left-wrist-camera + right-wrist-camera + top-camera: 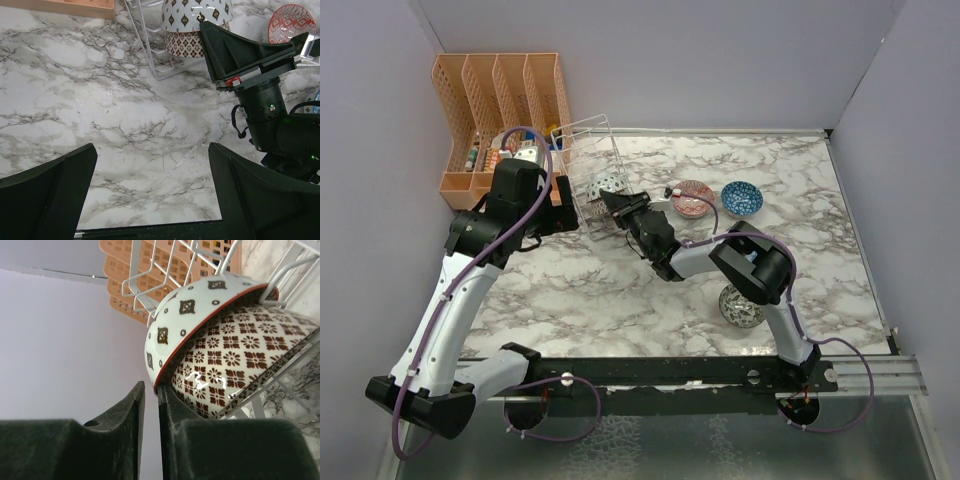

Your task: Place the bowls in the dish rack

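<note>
Low and right in the top view, a dark bowl (740,305) is sitting on the surface (620,290). The left wrist view is showing the left gripper (152,165) with jaws wide apart, holding nothing. The right wrist view is showing the right gripper (151,390) up close. Its jaws are a thin crack apart at the rim of a red-rimmed bowl (175,320), and I cannot tell if they are squeezing it. That bowl is standing against a brown bowl (235,360) in the dish rack (588,150). Higher in the top view, a pink bowl (692,198) and a blue bowl (741,197) are sitting side by side.

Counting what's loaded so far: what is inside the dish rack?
In the dish rack, standing on edge: a white red-rimmed bowl and a brown-patterned bowl against it. Their insides are hidden.
</note>
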Motion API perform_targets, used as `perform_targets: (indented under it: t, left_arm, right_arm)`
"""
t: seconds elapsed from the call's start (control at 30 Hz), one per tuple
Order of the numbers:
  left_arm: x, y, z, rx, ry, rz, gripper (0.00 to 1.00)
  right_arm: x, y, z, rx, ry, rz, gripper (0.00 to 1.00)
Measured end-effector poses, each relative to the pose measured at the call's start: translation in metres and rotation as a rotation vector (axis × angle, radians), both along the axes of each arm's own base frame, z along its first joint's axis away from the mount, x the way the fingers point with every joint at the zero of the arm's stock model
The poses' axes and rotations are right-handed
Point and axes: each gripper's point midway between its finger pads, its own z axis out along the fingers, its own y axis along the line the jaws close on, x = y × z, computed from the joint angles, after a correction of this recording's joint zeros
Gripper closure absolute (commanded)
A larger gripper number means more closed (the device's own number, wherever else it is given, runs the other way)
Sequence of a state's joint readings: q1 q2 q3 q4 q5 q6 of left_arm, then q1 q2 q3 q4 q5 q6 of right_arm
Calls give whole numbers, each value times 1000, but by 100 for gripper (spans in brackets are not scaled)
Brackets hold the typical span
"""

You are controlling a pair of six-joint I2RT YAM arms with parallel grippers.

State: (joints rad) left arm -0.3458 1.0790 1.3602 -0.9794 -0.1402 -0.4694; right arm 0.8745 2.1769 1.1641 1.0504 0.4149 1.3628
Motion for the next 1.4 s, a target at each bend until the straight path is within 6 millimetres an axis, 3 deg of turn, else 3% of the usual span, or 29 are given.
perform_targets:
  t: [0.37, 0.73, 1.0, 1.1, 1.23, 1.33, 1.4]
  left_arm:
    - [0, -4, 2, -2, -8, -13, 4]
    - [-1, -4, 3, -3, -12, -16, 4]
    - [-1, -5, 3, 4, -14, -23, 3]
    - [-1, -5, 5, 3, -18, -23, 3]
    - [1, -5, 5, -2, -22, -14, 3]
    - [6, -7, 10, -24, -46, -4, 3]
    - [10, -9, 14, -40, -64, 4, 3]
  right_arm:
    - [-10, 1, -1, 27, 63, 31, 63]
    - [-31, -18, -6, -12, 131, 53, 59]
    - [-56, -38, 16, -80, 163, 89, 46]
    - [-66, -59, 41, -150, 174, 89, 36]
    - [-73, -94, 69, -259, 190, 57, 31]
    - [-75, -130, 71, -376, 224, 22, 29]
    - [-77, -153, 61, -461, 263, 10, 27]
